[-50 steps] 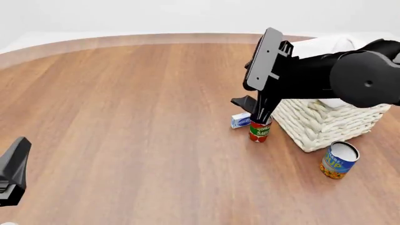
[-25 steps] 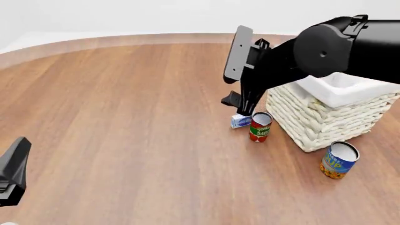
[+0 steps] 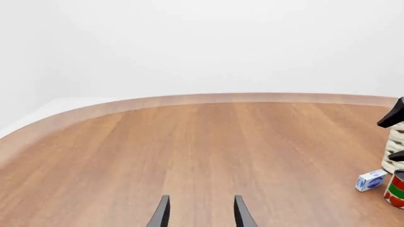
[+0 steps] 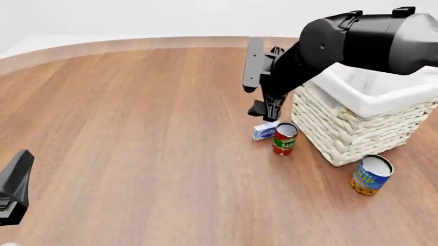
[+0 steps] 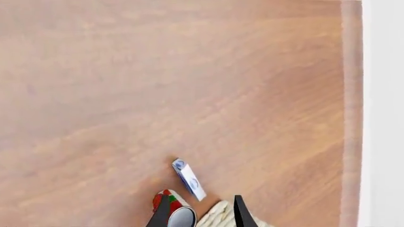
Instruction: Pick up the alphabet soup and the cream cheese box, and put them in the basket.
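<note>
A round wooden table (image 4: 137,133) with a pale rim stands before plain white walls (image 3: 208,42).

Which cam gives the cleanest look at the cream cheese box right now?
The front view: the cream cheese box sits unblocked beside the tomato sauce can, with its setting visible. The right wrist view shows it edge-on from above. The left wrist view has it small, far off.

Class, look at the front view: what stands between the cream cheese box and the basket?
The tomato sauce can stands between the cream cheese box and the basket, shown in the front view.
</note>
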Robot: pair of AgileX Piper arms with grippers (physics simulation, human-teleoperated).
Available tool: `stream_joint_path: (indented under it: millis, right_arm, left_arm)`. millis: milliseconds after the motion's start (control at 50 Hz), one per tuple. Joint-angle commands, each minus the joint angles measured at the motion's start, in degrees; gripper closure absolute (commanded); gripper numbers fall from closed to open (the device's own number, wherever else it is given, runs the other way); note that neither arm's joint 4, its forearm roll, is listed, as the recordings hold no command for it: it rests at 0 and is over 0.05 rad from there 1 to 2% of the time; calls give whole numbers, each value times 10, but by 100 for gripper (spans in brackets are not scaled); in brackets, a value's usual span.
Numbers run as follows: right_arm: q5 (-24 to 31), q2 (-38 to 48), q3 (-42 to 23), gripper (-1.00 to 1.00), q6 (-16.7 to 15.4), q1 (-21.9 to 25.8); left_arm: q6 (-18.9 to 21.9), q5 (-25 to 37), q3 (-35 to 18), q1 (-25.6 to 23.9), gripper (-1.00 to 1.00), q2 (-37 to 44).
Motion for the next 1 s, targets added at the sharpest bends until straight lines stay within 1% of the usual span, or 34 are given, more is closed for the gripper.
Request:
stream_joint_path:
  millis: [20,60,200,360,440,480,840,860,1000]
  right_arm:
    - [40,41,-49,-100,-7,-2]
    - [43,47,-51,-100,-20,-9]
    - [64,61,-70,-100,-45,-26]
    - [76,83,-92,-100,-44,-33]
    - [76,77,-84,-100,-46,-29]
    - [75,75,-85,-100,-41,-27]
    - [75,77,-87,-100,-42,-28]
    - [79,81,-91,-100,-36,-24]
    - [82,87,-85,-100,-48,-24]
  left_arm:
    - [0,0,0,0,-100,0]
    - [0,0,0,0,-100,0]
    - [0,0,0,0,-100,0]
    - [0,0,0,0,-100,0]
    - [0,0,0,0,-100,0]
    - [0,0,0,0,-100,0]
    - [0,-1,-2,0,-100,4]
    - [0,-1,-2,0,-100,4]
    - [0,-1,-2,0,-100,4]
